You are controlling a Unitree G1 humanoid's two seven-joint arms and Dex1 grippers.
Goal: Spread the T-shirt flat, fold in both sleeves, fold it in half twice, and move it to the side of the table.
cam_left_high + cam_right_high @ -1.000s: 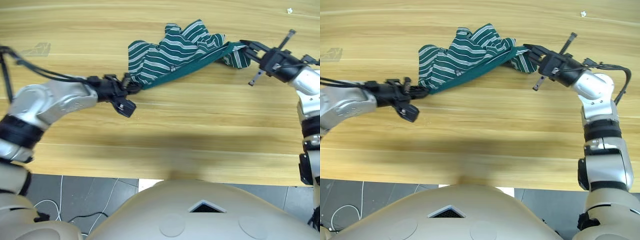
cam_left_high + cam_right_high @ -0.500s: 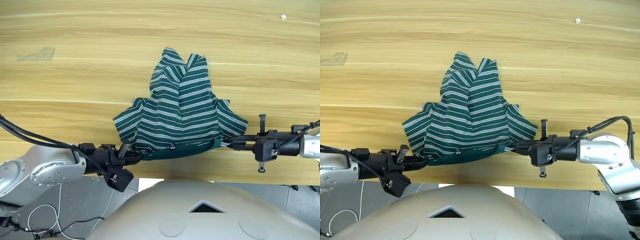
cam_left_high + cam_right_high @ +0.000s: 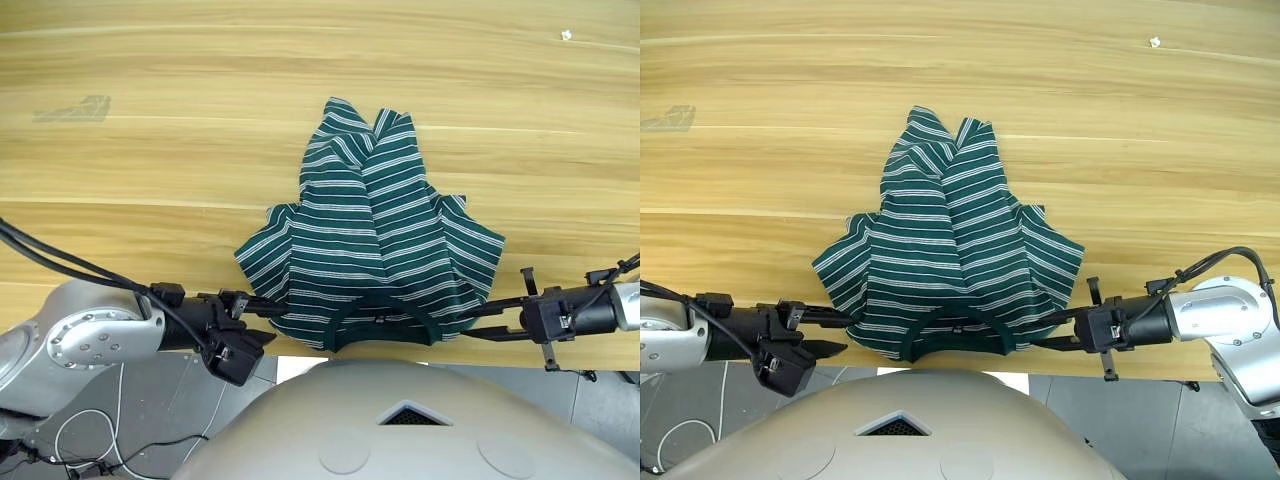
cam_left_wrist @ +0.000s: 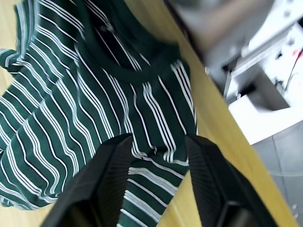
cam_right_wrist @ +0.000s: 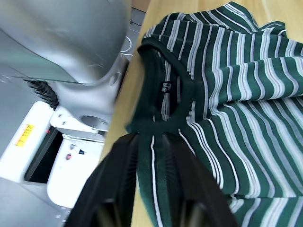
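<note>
So the T-shirt (image 3: 375, 250) sits right at the near edge of the surface (image 3: 150, 150). Its long axis runs straight away from me, collar (image 4: 125, 73) at the near edge and the hem bunched up toward the middle. It's not flat yet. The far half is gathered into ridges but both sleeves look fairly flat, angled out from the body.

I've got one arm at each shoulder. My left gripper (image 3: 840, 333) is at the near-left shoulder and my right gripper (image 3: 1052, 332) is at the near-right one, both pointing inward along the near edge. Neither is nearer, it's pretty much symmetric.

Left gripper: fingers partly open, striped cloth lying in the gap, nothing pinched. Right gripper: fingers parted less, with a strip of shoulder fabric between them. It doesn't look clamped to me, since the collar hangs slack in a curve.

My guess is the spreading step is only half done, and the bunched far end needs pulling out toward the far edge before any sleeve folding.
</note>
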